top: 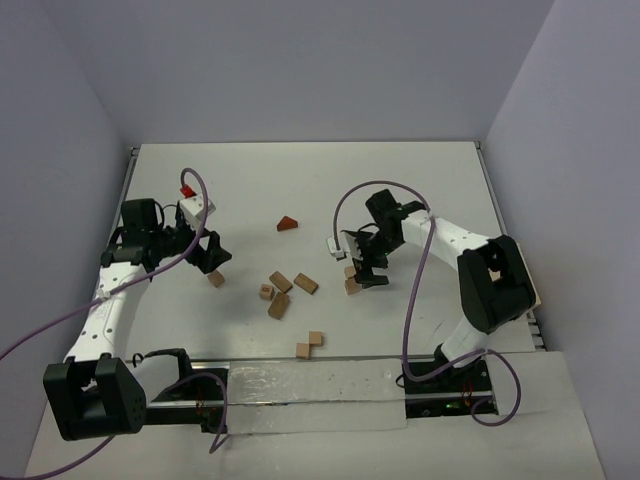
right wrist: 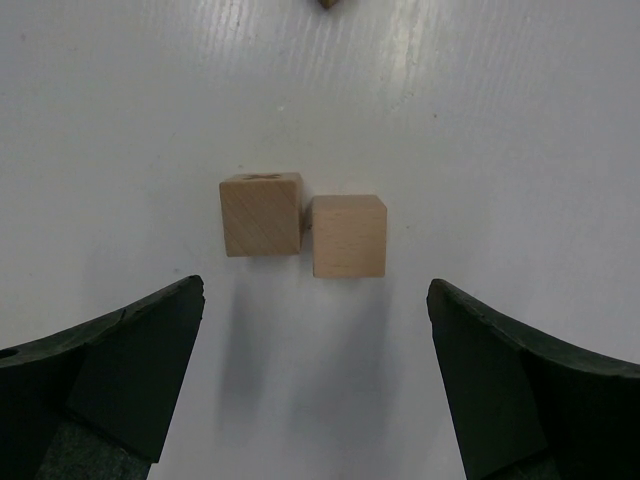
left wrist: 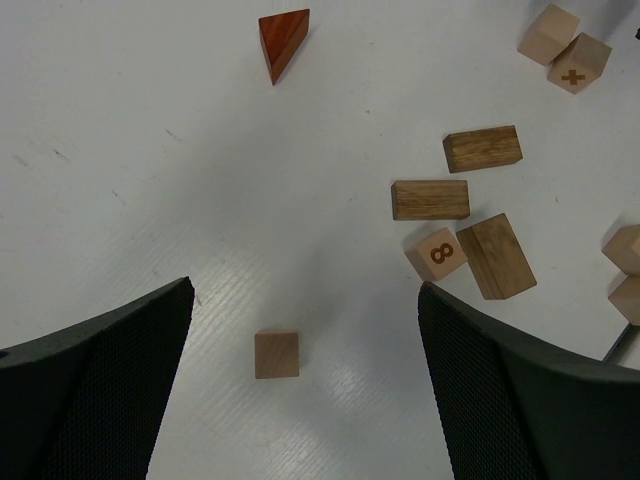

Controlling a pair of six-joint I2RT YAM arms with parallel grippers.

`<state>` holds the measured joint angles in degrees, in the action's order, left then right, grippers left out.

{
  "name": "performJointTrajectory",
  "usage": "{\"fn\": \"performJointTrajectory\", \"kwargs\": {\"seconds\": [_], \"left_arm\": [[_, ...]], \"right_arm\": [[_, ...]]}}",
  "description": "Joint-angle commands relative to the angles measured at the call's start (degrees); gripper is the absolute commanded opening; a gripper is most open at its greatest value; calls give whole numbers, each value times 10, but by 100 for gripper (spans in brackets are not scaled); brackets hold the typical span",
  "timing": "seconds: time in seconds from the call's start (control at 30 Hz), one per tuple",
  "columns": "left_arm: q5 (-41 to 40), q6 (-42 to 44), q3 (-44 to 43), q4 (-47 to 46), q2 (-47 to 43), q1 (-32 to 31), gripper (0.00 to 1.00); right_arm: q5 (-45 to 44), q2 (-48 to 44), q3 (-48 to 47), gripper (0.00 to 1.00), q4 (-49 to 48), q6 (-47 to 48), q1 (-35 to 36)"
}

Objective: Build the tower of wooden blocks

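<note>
2 cubes (right wrist: pixel 262 214) touching ahead of right gripper (right wrist: pixel 315 288), red wedge (top: pixel 288 223) well apart

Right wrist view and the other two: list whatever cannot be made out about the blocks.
- Right wrist view: dark scrap cut off by the top edge; left cube's top mark seen edge-on, unreadable.
- Left wrist view: pale block cut off by the right edge.
- Top view: number cube's mark too small to read.

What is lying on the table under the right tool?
Under the open right tool, two pale cubes lie side by side on the table: a marked cube and a plain cube. Nothing is stacked on them; their lower faces are hidden.
</note>
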<state>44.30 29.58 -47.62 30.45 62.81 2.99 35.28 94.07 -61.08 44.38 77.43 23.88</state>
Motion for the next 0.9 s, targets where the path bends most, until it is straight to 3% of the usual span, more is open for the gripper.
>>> {"fn": "performJointTrajectory", "kwargs": {"seconds": [0.0, 0.87], "left_arm": [[7, -4, -4, -32, -5, -4, 99], [-6, -15, 15, -59, -6, -3, 99]], "right_arm": [[-16, 9, -20, 100, 2, -1, 23], [-54, -5, 57, 96, -117, -152, 66]]}}
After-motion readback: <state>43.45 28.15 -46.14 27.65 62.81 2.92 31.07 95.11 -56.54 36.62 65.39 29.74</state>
